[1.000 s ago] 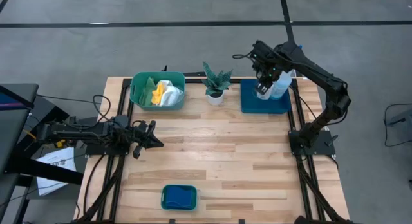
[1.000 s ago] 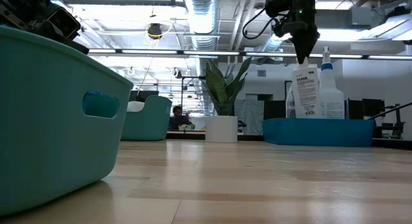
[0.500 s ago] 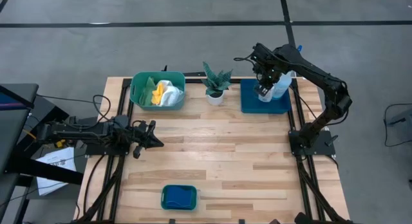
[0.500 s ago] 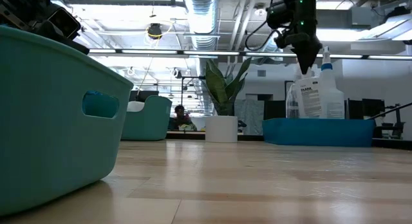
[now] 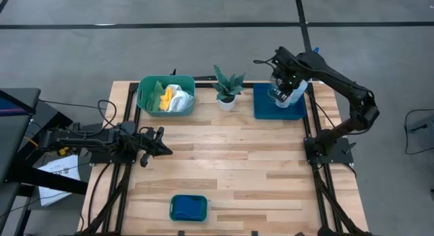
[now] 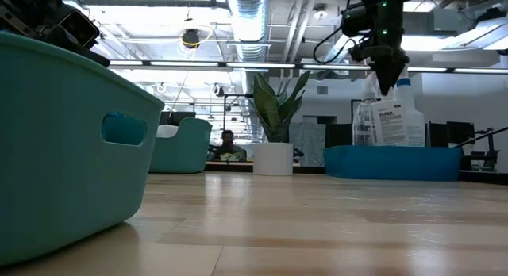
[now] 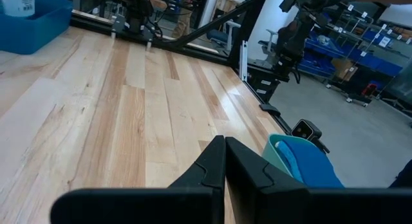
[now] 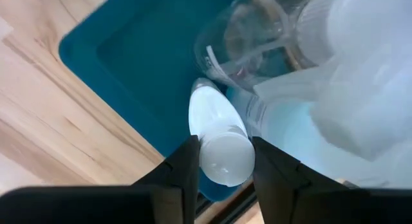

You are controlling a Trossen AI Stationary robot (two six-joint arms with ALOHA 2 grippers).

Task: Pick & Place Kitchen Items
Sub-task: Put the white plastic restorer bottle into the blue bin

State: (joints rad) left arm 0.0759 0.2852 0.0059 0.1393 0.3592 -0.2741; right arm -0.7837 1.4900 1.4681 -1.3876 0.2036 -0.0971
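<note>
The right gripper [image 8: 221, 161] hangs over the dark blue tray [image 5: 266, 108], its fingers [image 8: 182, 166] clamped on the cap of the small white bottle [image 8: 219, 141], which stands in the tray just beside the clear spray bottle [image 8: 254, 40] and the white spray bottle [image 6: 406, 109]. The left gripper [image 7: 224, 161], fingers pressed together on nothing, rests low over the table [image 5: 230, 154], well away from the tray.

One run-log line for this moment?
right gripper: shut on small white bottle, above dark blue tray | left gripper: shut, idle at table's left
</note>
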